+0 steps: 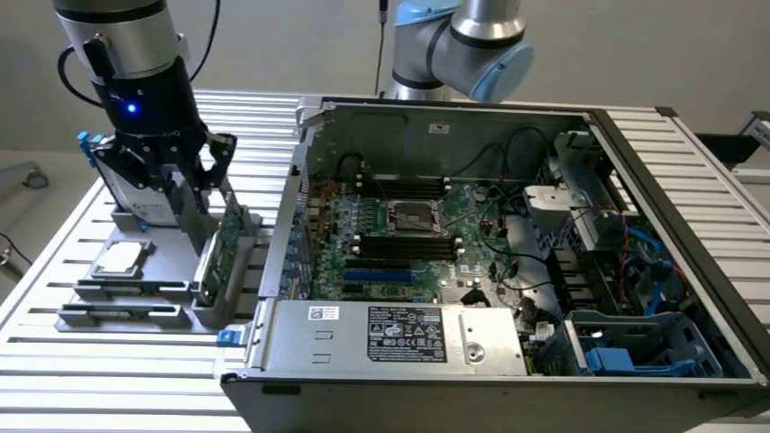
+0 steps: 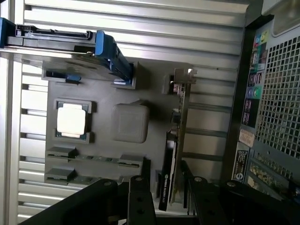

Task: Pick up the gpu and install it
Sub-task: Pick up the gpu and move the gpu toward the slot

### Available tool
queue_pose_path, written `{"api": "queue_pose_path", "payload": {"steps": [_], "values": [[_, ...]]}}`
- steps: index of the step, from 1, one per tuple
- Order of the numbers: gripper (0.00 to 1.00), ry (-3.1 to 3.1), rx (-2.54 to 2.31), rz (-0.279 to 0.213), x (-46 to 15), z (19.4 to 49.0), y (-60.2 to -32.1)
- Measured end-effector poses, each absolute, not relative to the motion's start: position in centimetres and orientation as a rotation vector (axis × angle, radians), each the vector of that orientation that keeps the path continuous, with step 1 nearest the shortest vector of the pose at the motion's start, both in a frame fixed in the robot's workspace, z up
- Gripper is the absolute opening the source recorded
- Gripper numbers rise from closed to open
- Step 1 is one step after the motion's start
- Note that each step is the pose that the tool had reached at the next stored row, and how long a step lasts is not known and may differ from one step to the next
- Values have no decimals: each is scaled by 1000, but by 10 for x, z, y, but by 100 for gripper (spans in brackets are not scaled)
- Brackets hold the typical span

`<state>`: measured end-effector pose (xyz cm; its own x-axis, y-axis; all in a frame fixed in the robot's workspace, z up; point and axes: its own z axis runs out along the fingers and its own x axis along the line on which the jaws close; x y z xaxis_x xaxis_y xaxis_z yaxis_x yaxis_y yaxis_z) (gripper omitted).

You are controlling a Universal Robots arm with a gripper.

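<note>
— Hovering over the gpu [image 1: 220, 253], is it? Which step is the arm working on?

— It is working on the pick-up. The gpu is standing on edge in a slot of the grey holder [image 1: 132, 317] on the table [image 1: 72, 379], directly beneath the jaws. Nothing is being carried toward the case [image 1: 673, 234] yet.

— How are the jaws standing?

— They are standing spread, one on each side of the card. In the wrist view the gpu [image 2: 172, 154] is running between them, with a gap showing on both sides, so they are gripping nothing and I am seeing no contact.

— What is sitting around them?

— The CPU [image 1: 121, 259] and the hard drive [image 1: 126, 194] are sitting beside the jaws, on the side away from the case. The case is lying open on the other side, motherboard [image 1: 409, 234] exposed.

— What is the grasp calling for?

— I am judging that it is calling for a straight descent with the card kept centred. After that, the jaws are needing a firm close on its flat faces, since the card is thin and the slot walls are sitting close.
</note>
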<state>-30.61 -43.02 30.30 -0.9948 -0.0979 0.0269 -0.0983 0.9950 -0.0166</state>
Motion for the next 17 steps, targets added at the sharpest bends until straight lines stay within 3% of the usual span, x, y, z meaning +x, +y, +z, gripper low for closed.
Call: {"api": "queue_pose_path", "payload": {"steps": [17], "values": [[36, -3115, 122, 28, -297, 272, -435]]}}
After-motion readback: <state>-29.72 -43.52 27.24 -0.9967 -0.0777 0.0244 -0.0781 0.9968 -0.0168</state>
